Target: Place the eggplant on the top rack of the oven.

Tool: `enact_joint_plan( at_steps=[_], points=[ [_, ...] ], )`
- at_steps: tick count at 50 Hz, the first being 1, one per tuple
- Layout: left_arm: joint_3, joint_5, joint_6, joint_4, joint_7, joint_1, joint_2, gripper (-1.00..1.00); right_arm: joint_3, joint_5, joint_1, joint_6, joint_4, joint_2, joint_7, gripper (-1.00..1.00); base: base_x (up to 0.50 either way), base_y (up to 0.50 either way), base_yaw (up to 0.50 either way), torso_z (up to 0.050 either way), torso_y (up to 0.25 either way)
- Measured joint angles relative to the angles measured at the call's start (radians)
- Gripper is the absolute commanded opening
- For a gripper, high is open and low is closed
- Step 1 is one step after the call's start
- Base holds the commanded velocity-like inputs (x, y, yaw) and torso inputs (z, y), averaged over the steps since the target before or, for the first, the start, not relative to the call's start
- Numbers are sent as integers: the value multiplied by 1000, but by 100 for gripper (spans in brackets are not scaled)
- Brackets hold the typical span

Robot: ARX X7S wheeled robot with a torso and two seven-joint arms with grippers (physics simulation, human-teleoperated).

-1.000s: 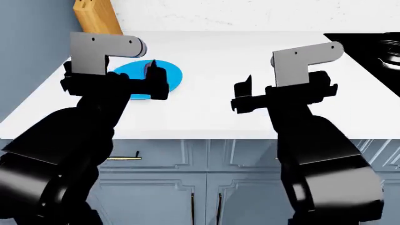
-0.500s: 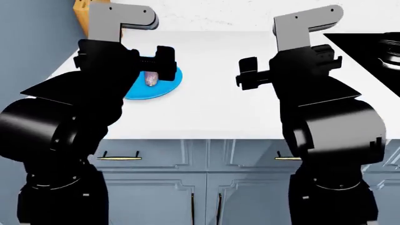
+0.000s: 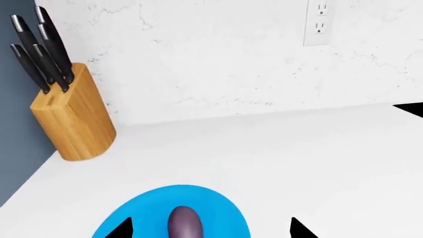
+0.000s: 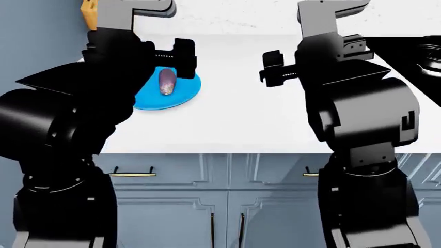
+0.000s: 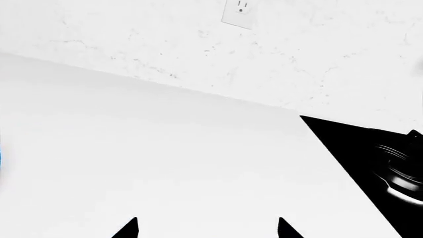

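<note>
The eggplant (image 4: pixel 167 82) is a small dark purple oblong lying on a blue plate (image 4: pixel 148 101) at the left of the white counter. In the left wrist view the eggplant (image 3: pixel 184 224) shows between and beyond my two spread fingertips (image 3: pixel 122 229), untouched. My left gripper (image 4: pixel 183 58) hovers open above the plate (image 3: pixel 221 210), holding nothing. Over bare counter to the right, my right gripper (image 4: pixel 273 70) is open and empty too, and its fingertips (image 5: pixel 130 229) stand wide apart. The oven and its top rack are out of view.
A wooden knife block (image 3: pixel 74 119) with black handles stands in the back left corner by the wall. A black cooktop (image 4: pixel 413 51) with a burner (image 5: pixel 396 168) takes the counter's right end. Grey-blue cabinet doors (image 4: pixel 220 206) lie below the counter edge.
Both arms have risen and moved forward, away from my body. The left gripper no longer covers the plate, so the eggplant shows fully on it. The eggplant has not moved.
</note>
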Motion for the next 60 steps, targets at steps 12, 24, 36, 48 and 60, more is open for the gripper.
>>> enact_joint_plan(
  at_steps=[12, 24, 36, 48, 60],
  points=[
    [26, -15, 9, 23, -1, -2, -16, 100, -6, 13, 11, 19, 3, 4, 8, 100, 0, 0, 0, 21, 0],
    [51, -25, 28, 42, -3, -4, -28, 100, -7, 26, 12, 37, -11, 12, 12, 100, 0, 0, 0, 50, 0],
    [47, -42, 14, 27, -12, -6, -20, 100, -11, 39, 7, 42, -14, 16, 16, 100, 0, 0, 0, 22, 0],
    [27, -55, -15, 6, -43, -15, -3, 100, -13, 54, -2, 39, -26, 22, 16, 100, 0, 0, 0, 0, 0],
    [20, -68, -14, 3, -61, -18, -3, 100, -25, 74, -9, 12, -56, 36, 2, 100, 122, 0, 0, 0, 0]
  ],
)
